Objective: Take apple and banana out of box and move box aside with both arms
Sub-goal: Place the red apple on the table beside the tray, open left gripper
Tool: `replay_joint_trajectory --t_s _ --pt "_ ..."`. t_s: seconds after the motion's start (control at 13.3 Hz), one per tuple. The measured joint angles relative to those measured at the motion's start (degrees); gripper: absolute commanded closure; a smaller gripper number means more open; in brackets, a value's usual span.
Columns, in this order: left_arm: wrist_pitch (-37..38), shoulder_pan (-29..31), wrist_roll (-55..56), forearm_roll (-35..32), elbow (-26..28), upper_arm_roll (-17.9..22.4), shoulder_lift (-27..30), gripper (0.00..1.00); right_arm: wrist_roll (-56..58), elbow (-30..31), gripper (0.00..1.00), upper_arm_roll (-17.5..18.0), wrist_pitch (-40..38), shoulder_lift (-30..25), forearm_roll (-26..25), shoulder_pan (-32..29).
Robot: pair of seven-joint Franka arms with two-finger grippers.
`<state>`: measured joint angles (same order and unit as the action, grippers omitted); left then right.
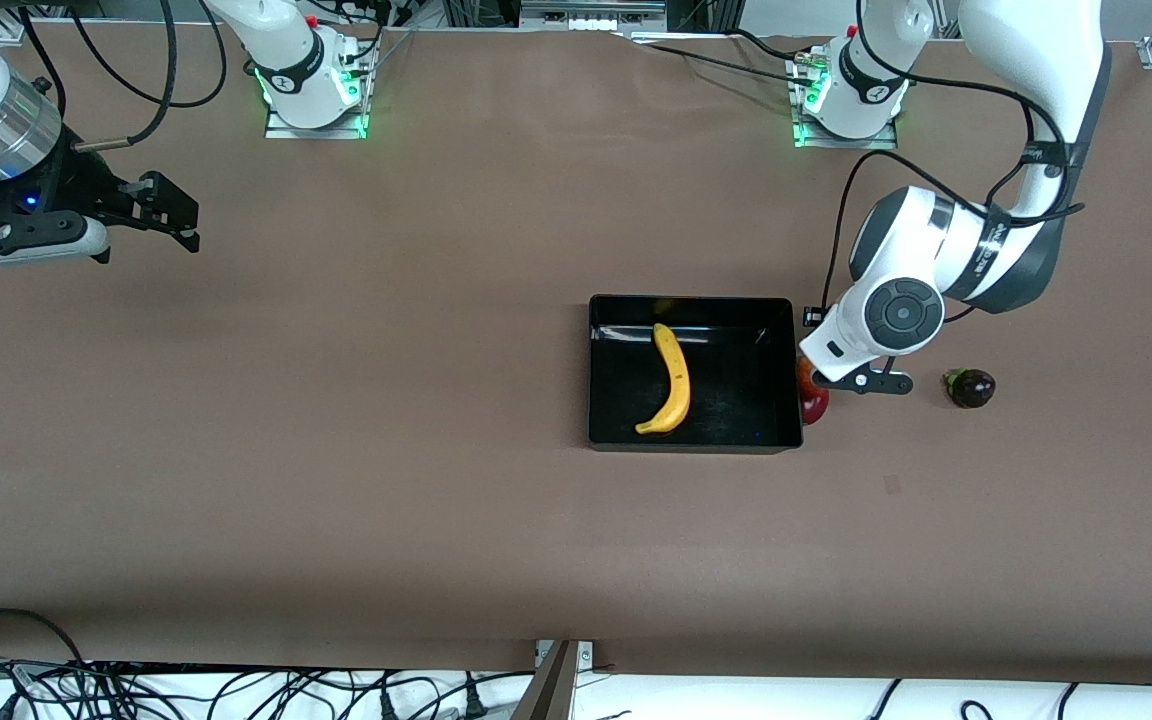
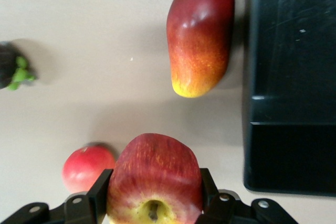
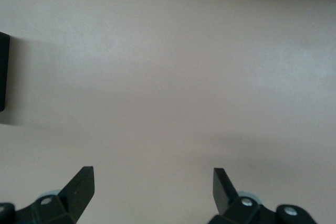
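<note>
I hold the small streaked red apple clamped in the left gripper over the brown counter, at 3 o'clock of the glossy black plastic box, to set it down outside. The curved yellow banana lies in the box; the right gripper, fingers apart, waits.

lab: bolted robot arms, cables

Banana in box (apple outside, beside its wall)
</note>
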<state>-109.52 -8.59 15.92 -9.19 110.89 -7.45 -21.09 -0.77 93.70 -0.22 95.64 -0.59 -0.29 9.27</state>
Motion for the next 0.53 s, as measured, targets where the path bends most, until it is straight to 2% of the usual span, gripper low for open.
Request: replay_joint_trajectory --t_s 0.3,0.38,0.45,0.53 --pt "-17.6 2.1 -0.2 -2.9 14.9 0.0 2.7 0.94 0.0 0.0 0.0 0.0 0.0 0.0 0.0 0.0" --pt "-21.1 2.9 -0.2 -3.1 17.4 0.0 2.7 0.86 0.0 0.0 0.0 0.0 0.0 0.0 0.0 0.0" --pt "-23.3 3.7 -0.4 -3.1 19.1 0.0 2.7 0.47 0.0 0.0 0.0 0.0 0.0 0.0 0.0 0.0" --pt "-24.3 4.1 -0.5 -3.1 20.0 0.0 2.7 0.0 0.0 0.0 0.0 0.0 0.0 0.0 0.0 0.0"
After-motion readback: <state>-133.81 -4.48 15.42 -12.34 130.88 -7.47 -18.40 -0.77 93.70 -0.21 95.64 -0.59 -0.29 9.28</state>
